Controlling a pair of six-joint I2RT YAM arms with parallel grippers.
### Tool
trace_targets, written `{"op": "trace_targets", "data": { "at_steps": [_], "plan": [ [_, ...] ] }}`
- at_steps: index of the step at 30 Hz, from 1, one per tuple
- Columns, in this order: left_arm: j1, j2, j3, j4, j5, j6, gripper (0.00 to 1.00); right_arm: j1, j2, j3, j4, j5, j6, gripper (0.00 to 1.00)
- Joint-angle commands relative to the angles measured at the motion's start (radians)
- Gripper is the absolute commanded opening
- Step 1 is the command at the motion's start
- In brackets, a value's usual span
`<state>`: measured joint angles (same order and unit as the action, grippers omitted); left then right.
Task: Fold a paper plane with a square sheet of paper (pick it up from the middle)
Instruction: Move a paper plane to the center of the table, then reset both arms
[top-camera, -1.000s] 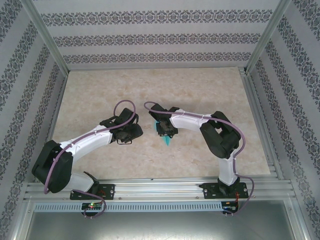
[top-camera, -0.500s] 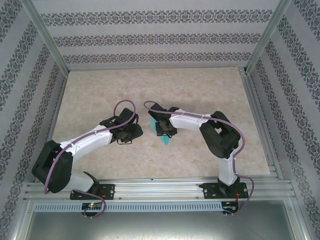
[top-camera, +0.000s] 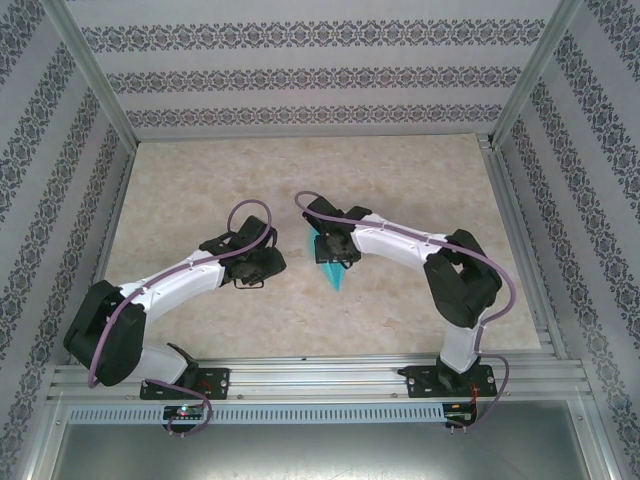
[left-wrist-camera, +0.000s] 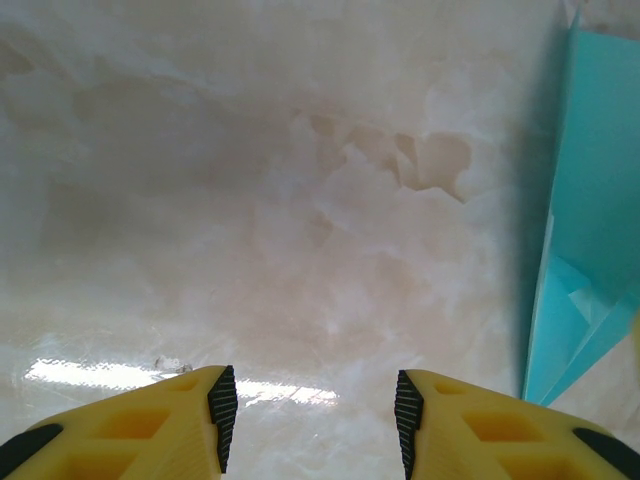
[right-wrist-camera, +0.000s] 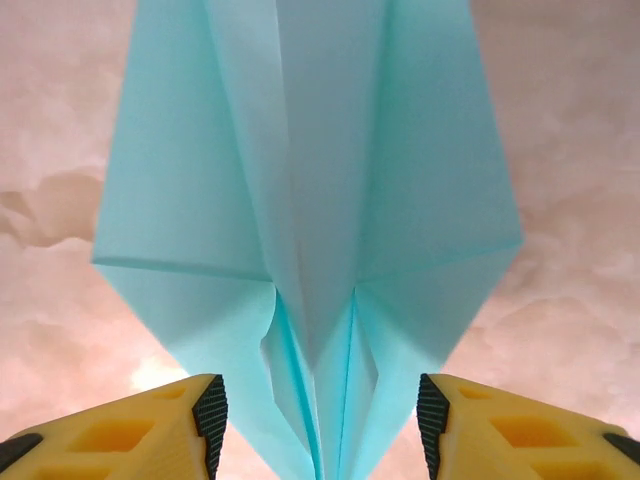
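The square sheet of paper is folded into a teal paper plane (top-camera: 332, 272) that lies on the marble table (top-camera: 200, 190) near the middle. In the right wrist view the paper plane (right-wrist-camera: 310, 200) spreads its wings, its narrow creased end between the jaws. My right gripper (right-wrist-camera: 322, 415) is open just over that end, and its pads do not press the paper. From above, the right gripper (top-camera: 328, 246) covers the plane's far end. My left gripper (left-wrist-camera: 310, 418) is open over bare table, with the plane (left-wrist-camera: 590, 250) off to its right. The left gripper (top-camera: 262, 268) sits left of the plane.
Patterned walls (top-camera: 300, 75) and metal posts enclose the table on three sides. An aluminium rail (top-camera: 320, 375) with both arm bases runs along the near edge. Bare marble stretches behind and to both sides of the arms.
My right gripper's jaws have opened wider, letting go of the plane, and the right arm has lifted a little. More of the plane now shows. The left arm has not moved.
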<state>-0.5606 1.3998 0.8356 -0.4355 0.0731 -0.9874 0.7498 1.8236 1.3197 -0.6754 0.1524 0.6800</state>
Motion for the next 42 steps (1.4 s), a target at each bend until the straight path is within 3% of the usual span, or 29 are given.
{"op": "trace_targets", "data": {
  "at_steps": [1,4,8,11,15,18,21,25,28,32,37,39,42],
  "plan": [
    [0.016,-0.018,0.035,-0.046,-0.045,0.041,0.49,-0.004,-0.119,0.002,-0.031,0.082,-0.023,0.56],
    [0.016,-0.050,0.044,-0.071,-0.101,0.070,0.50,-0.002,-0.278,-0.040,0.000,0.198,-0.063,0.58],
    [0.015,-0.121,0.045,-0.107,-0.246,0.119,0.54,-0.025,-0.511,-0.147,0.063,0.439,-0.125,0.69],
    [0.017,-0.183,0.041,-0.132,-0.417,0.177,0.66,-0.095,-0.660,-0.280,0.172,0.562,-0.213,0.79],
    [0.030,-0.241,0.032,-0.145,-0.655,0.277,0.90,-0.272,-0.787,-0.476,0.327,0.553,-0.338,0.85],
    [0.077,-0.242,0.020,-0.150,-0.801,0.317,0.99,-0.430,-0.829,-0.631,0.482,0.406,-0.475,0.85],
    [0.164,-0.197,0.019,-0.164,-0.906,0.329,1.00,-0.539,-0.808,-0.752,0.632,0.336,-0.517,0.85],
    [0.296,-0.144,-0.015,-0.065,-0.888,0.400,1.00,-0.633,-0.713,-0.827,0.776,0.204,-0.550,0.85],
    [0.345,-0.120,-0.090,0.140,-0.848,0.526,1.00,-0.652,-0.610,-0.836,0.883,0.178,-0.571,0.85],
    [0.353,-0.053,-0.101,0.317,-0.755,0.693,1.00,-0.658,-0.527,-0.847,1.065,0.118,-0.614,0.85],
    [0.367,-0.018,-0.259,0.782,-0.652,0.839,1.00,-0.662,-0.447,-0.837,1.233,-0.015,-0.651,0.85],
    [0.378,0.010,-0.271,0.844,-0.590,0.894,1.00,-0.664,-0.422,-0.819,1.242,-0.032,-0.687,0.84],
    [0.383,0.067,-0.331,1.018,-0.551,0.979,1.00,-0.688,-0.367,-0.872,1.410,-0.058,-0.683,0.85]
  ]
}}
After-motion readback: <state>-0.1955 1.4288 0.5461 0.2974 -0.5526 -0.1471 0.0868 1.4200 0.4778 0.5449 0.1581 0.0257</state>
